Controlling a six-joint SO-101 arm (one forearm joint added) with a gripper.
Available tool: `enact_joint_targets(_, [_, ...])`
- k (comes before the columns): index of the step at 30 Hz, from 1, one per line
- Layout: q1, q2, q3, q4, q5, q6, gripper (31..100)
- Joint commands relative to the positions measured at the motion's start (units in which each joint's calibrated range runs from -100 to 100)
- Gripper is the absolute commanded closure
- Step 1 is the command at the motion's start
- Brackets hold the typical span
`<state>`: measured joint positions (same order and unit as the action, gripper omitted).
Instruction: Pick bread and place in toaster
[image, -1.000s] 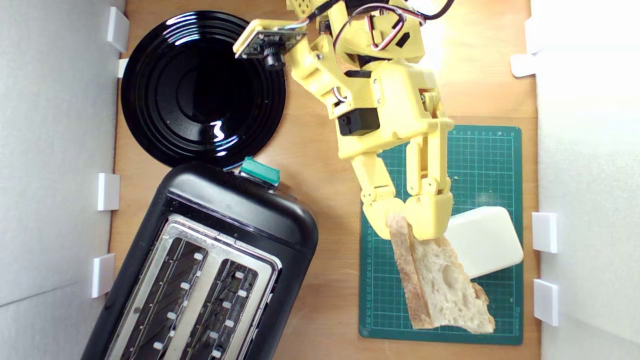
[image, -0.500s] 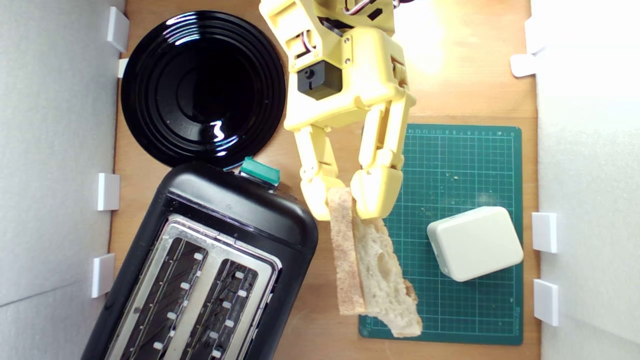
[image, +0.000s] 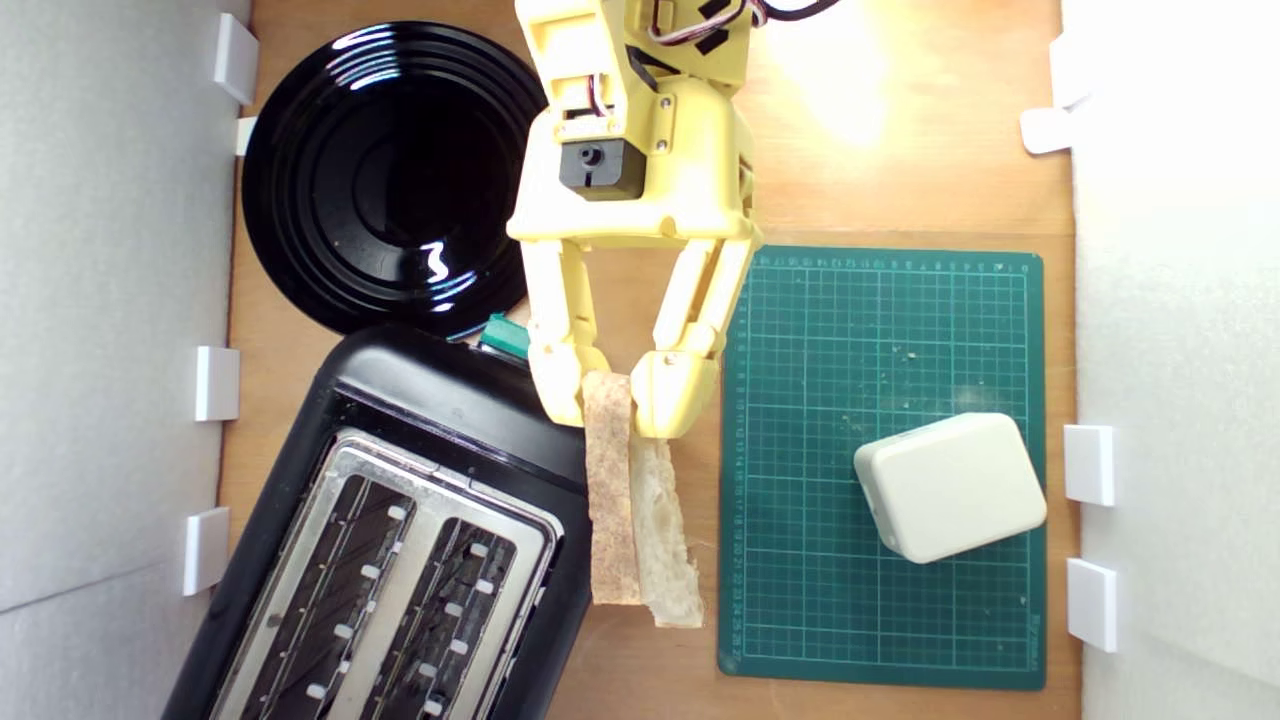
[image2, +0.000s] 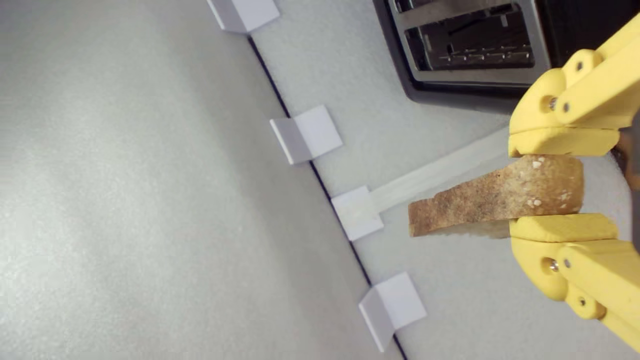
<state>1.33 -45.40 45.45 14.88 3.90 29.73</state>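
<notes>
Yellow plastic gripper (image: 608, 408) is clamped on the bread (image: 630, 510), crust edge up, hanging just beside the black toaster (image: 400, 530) at its edge nearer the green cutting mat (image: 880, 470).

A yellow tool (image: 610, 405) at frame centre grips the bread (image: 635, 510) edge-on, hanging just beside the black toaster (image: 400, 530) at lower left, above the wooden desk (image: 650, 660).
</notes>
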Motion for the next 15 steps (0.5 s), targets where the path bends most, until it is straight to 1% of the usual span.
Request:
enact_joint_targets(1, [1.9,-4.1,-2.6,-0.4,0.2,2.4,79.9])
enact_joint_targets(5, [3.5,-4.8,-2.6,-0.4,0.2,3.0,79.9])
enact_joint_targets(11, [6.1,-5.8,-3.1,0.5,0.3,3.1,79.9])
enact_joint_targets(15, [7.8,-5.3,-6.1,0.6,4.6,4.6,79.9])
